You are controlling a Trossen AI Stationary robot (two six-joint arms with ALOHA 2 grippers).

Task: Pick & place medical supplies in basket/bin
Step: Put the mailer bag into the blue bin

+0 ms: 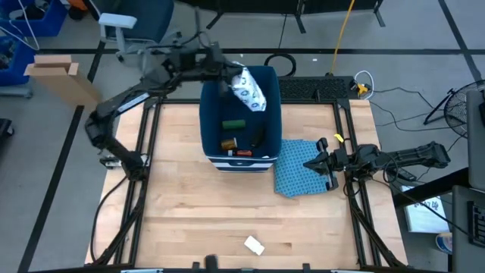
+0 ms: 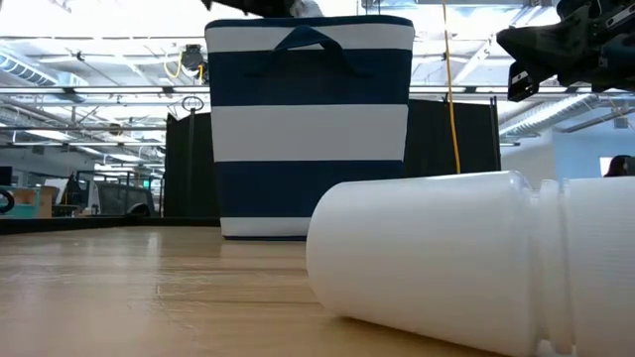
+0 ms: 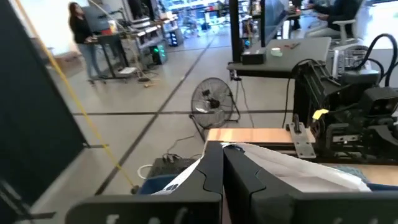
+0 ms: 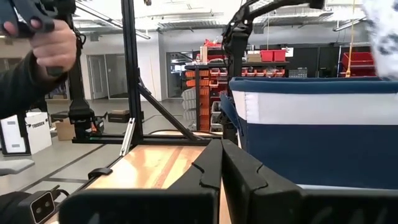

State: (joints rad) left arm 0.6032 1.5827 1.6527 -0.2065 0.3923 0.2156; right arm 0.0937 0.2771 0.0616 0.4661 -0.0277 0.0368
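Blue bin (image 1: 214, 114): four items; one white bottle (image 1: 254, 245) outside.

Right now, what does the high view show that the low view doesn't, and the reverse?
Only the high view looks into the bin: a green box, an orange pill bottle, a red-white tube. It also shows the left hand shut on a white speckled packet over the bin, and the blue cloth. Only the low view shows the bin's white stripes face-on and the white bottle lying on its side up close. Both show the bin and the shut right hand.
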